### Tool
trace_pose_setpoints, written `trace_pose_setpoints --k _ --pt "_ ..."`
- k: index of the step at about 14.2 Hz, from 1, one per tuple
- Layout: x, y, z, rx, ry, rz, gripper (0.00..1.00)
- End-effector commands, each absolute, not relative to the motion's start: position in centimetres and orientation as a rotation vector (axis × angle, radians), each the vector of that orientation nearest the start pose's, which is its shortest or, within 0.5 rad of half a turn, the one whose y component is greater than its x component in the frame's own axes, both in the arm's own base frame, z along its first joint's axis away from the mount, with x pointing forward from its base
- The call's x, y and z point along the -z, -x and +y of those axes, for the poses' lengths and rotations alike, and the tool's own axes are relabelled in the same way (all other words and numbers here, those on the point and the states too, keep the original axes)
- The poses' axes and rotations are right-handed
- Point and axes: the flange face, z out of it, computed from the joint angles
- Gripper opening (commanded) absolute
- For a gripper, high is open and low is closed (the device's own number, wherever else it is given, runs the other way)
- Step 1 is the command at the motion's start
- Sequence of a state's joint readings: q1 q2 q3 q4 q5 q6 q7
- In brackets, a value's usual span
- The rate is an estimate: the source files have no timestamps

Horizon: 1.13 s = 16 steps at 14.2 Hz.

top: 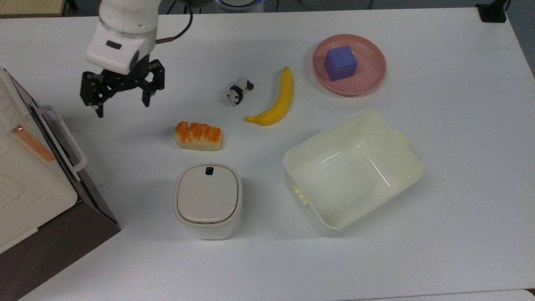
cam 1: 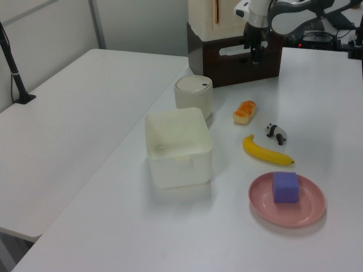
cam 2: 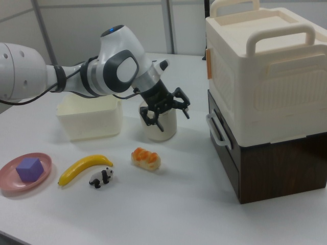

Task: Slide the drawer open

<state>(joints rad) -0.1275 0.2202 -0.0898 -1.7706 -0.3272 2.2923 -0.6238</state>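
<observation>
Dark brown wood makes up the drawer (cam 2: 225, 148), which sits closed at the bottom of a cabinet at the top view's left edge of the table (top: 267, 259), under a cream plastic box (cam 2: 260, 66) stacked on top. Its white bar handle (top: 62, 142) stands out from the front face.

Just beside that handle, toward the top view's upper right, hangs the gripper (top: 122, 104), above the tabletop with its two black fingers spread wide and nothing between them; it is near the handle but not touching it. In the right view the gripper (cam 2: 164, 113) shows in front of the white lidded bin (cam 2: 159, 125).

Farther out on the table lie a piece of toy bread (top: 198, 135), with the lidded bin (top: 207, 200) below it in the top view. A small panda figure (top: 239, 91) and a banana (top: 276, 100) lie near the middle. The cream open tub (top: 352, 171) sits toward the top view's right, and a pink plate (top: 368, 79) carrying a purple cube (top: 341, 62) lies above it.
</observation>
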Motion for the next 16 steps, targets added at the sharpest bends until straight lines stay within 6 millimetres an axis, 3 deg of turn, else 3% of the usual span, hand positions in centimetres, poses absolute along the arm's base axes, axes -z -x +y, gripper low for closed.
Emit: trace_pose_setpoints --k 1,5,10,13,15,16 --pt "-47.7 -63.7 -16.1 0.316 3.414 -1.100 0.85" --pt "-46.5 -65.2 -17.3 0.337 3.434 -1.100 0.75" --pt "-44.5 -66.1 -20.1 0.377 3.475 -1.143 0.72" --pt "-44.0 -66.2 -20.5 0.369 3.487 -1.196 0.48" --pt "-43.8 -66.3 -20.6 0.380 3.486 -1.205 0.27" --pt "-43.3 -66.4 -20.7 0.370 3.483 -1.206 0.22"
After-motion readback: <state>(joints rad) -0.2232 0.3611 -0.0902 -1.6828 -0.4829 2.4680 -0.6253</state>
